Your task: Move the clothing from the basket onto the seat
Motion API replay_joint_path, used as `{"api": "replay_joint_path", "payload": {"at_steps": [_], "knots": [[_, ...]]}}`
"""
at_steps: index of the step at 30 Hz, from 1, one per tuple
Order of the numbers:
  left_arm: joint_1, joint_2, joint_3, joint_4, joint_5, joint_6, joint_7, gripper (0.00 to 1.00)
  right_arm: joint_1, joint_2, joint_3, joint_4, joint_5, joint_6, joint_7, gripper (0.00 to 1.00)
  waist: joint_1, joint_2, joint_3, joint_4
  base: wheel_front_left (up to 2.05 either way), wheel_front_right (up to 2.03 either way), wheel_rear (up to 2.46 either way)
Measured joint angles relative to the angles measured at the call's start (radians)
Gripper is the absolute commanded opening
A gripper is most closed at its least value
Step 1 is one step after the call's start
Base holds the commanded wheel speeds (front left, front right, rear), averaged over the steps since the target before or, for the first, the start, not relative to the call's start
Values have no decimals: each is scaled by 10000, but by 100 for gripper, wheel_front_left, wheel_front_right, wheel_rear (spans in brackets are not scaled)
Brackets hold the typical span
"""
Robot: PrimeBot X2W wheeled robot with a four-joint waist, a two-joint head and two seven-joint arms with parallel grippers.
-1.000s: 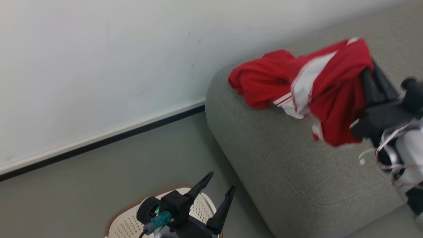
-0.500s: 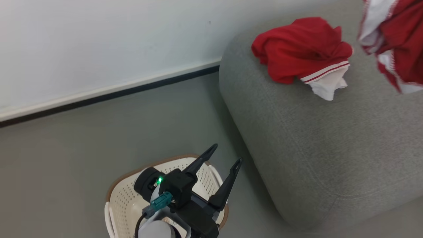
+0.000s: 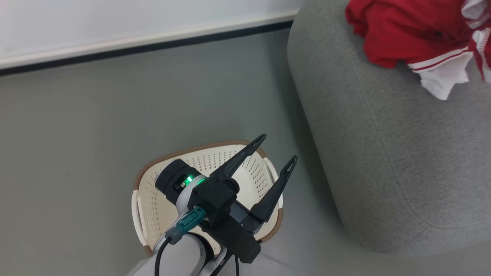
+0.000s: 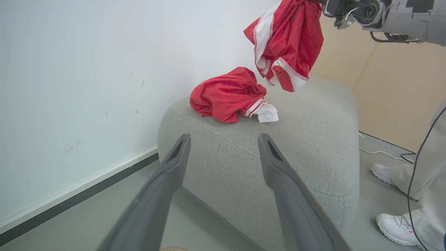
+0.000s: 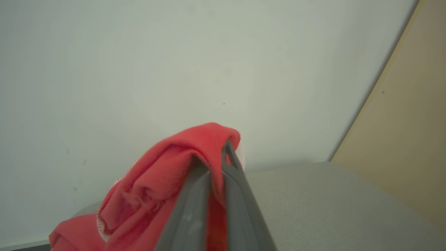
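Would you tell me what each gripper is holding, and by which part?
The right gripper is shut on the hanging red garment, pinching a bunched fold at its top. The left gripper is open, holding nothing.

The basket stands on the floor, left of the seat and near its front corner. The wall runs behind both. The left gripper hovers over the basket's right side, fingers spread and pointing toward the seat. One garment lies on the seat's top at its far left corner, by the wall. The second garment hangs above the seat, just right of the first and apart from it, pinched in the right gripper. A person's shoes stand on the floor right of the seat.
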Motion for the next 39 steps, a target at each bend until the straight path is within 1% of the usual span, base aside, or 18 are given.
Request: {"api": "replay_joint_path", "payload": {"at_steps": [3,9,18,19,20,21,22,23,27,32,39], "knots": [[-174,21,-4,-280,98,31,111,100,-26,186,10,339,-48,-38,-4,0,0,0,408,159,0,0,0],[-644,159,58,-646,414,88,245,100,-137,988,276,857,-48,-40,-94,0,0,1,1239,360,0,0,0],[-988,291,136,-568,552,84,332,100,-462,1812,679,1960,-140,21,-493,0,-1,1,2151,307,0,0,0],[-1000,301,142,-527,552,84,332,100,-463,1877,709,2048,-159,46,-571,15,-1,1,2186,262,0,0,0],[-1031,307,146,-495,552,84,332,100,-463,1902,752,2123,-161,128,-652,38,0,2,2207,211,0,0,0],[-1061,318,165,-470,552,84,330,100,-463,1931,767,2176,-161,199,-748,81,0,1,2219,161,0,0,0],[-1079,328,196,-447,552,84,328,100,-463,1969,731,2215,-153,230,-863,100,-1,0,2222,111,0,0,0],[-1079,328,196,-447,552,84,328,100,-463,1969,731,2215,-153,230,-863,100,-1,0,2222,111,0,0,0],[-1080,424,311,-278,552,84,257,100,-405,2153,796,2288,-155,403,-1204,100,-2,0,2153,-76,0,0,0],[-1049,502,389,-2,537,86,94,100,58,2362,957,2339,-207,617,-1419,100,-3,-1,1873,-278,0,0,0],[-616,462,412,508,347,86,-136,100,847,2694,1116,2311,-290,732,-1507,100,-3,-1,1242,-532,0,0,0]]}}
